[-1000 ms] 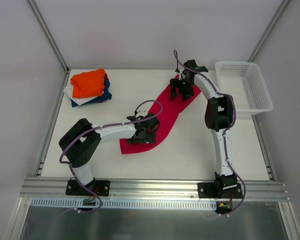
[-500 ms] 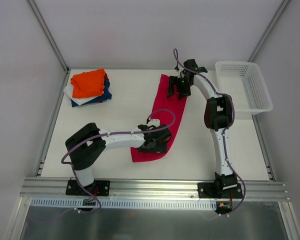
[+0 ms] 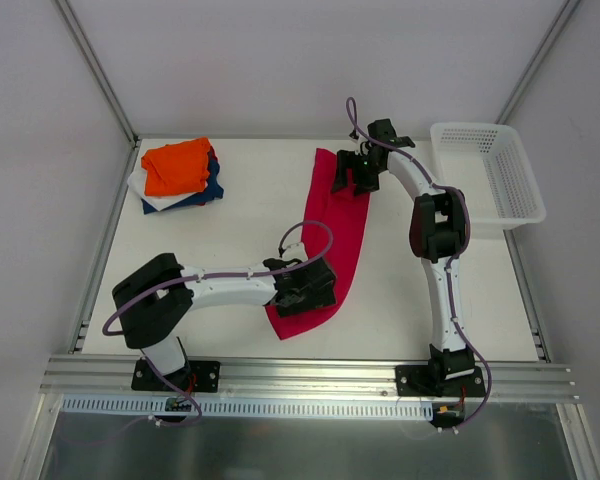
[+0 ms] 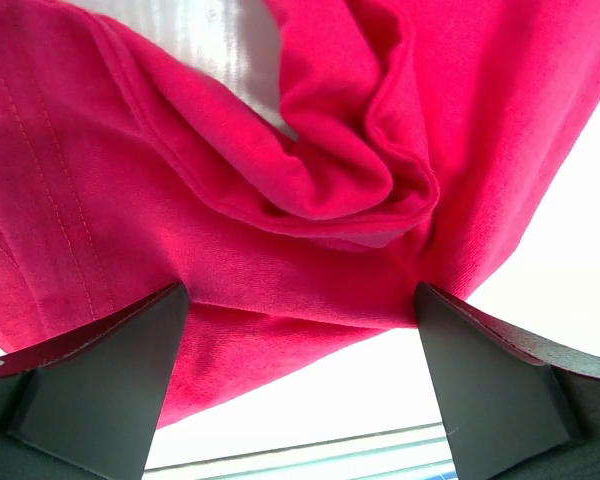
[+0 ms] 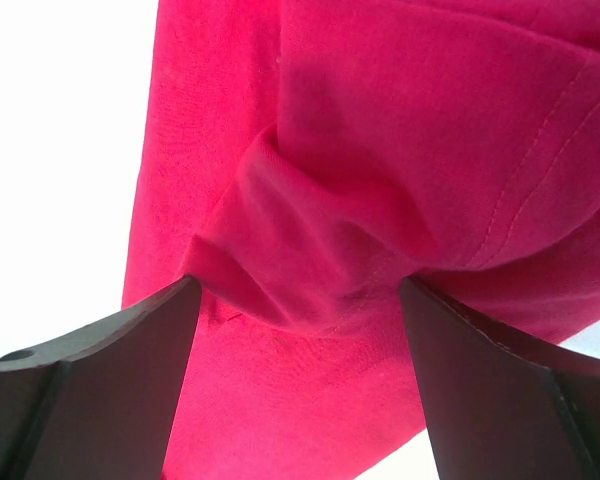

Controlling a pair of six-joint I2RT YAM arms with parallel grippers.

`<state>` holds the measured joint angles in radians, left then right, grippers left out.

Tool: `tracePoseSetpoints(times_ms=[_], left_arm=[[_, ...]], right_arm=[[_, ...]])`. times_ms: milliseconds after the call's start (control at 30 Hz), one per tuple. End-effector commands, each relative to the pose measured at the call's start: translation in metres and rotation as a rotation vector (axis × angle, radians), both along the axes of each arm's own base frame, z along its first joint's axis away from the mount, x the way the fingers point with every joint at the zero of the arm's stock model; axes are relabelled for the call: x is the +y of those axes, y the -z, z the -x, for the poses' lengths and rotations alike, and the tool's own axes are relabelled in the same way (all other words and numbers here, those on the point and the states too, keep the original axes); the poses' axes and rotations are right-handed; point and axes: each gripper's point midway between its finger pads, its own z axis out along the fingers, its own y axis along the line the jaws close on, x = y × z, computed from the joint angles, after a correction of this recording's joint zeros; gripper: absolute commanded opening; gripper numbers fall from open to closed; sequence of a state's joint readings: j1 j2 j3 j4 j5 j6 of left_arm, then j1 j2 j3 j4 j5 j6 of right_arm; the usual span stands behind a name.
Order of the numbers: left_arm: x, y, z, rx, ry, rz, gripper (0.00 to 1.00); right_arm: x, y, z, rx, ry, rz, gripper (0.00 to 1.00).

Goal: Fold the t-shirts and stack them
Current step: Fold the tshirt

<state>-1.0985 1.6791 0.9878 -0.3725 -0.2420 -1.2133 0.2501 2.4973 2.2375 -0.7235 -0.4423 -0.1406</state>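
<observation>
The crimson-red t-shirt point(image 3: 340, 225) lies on the white table as a long, narrow strip running from the far middle toward the near edge. My left gripper point(image 3: 310, 292) rests low over its near end, jaws open. In the left wrist view the gripper point(image 4: 300, 295) has its dark fingers point(image 4: 100, 390) spread wide either side of a bunched fold of red cloth point(image 4: 320, 170). My right gripper point(image 3: 352, 178) is over the far end, also open. In the right wrist view it point(image 5: 298, 290) straddles a puckered ridge of the shirt point(image 5: 380, 120). The folded orange point(image 3: 177, 166), navy point(image 3: 212, 188) and white point(image 3: 150, 195) t-shirts are stacked at the far left.
A white plastic mesh basket point(image 3: 490, 175) stands at the far right, beside the right arm. An aluminium rail point(image 3: 300, 372) runs along the near edge where both arm bases are bolted. Frame posts and white walls close in the table's left, right and back.
The red shirt has swung from a slanted, S-shaped lie into a straighter strip. My left gripper moved right and nearer with its end; my right gripper shifted slightly left at the far end.
</observation>
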Motion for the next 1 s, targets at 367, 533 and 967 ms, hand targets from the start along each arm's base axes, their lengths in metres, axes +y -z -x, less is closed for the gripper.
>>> tracePoseSetpoints(times_ms=[367, 533, 967], left_arm=[[-0.019, -0.024, 0.019, -0.004, -0.344, 0.282, 0.91], [-0.049, -0.056, 0.025, -0.039, -0.321, 0.426, 0.93], [-0.095, -0.214, -0.028, -0.555, 0.076, 0.382, 0.99]], right_arm=[[0.003, -0.003, -0.007, -0.039, -0.005, -0.03, 0.86], [0.005, -0.002, -0.008, -0.04, -0.008, -0.036, 0.86], [-0.003, -0.034, -0.009, -0.104, 0.011, -0.014, 0.85]])
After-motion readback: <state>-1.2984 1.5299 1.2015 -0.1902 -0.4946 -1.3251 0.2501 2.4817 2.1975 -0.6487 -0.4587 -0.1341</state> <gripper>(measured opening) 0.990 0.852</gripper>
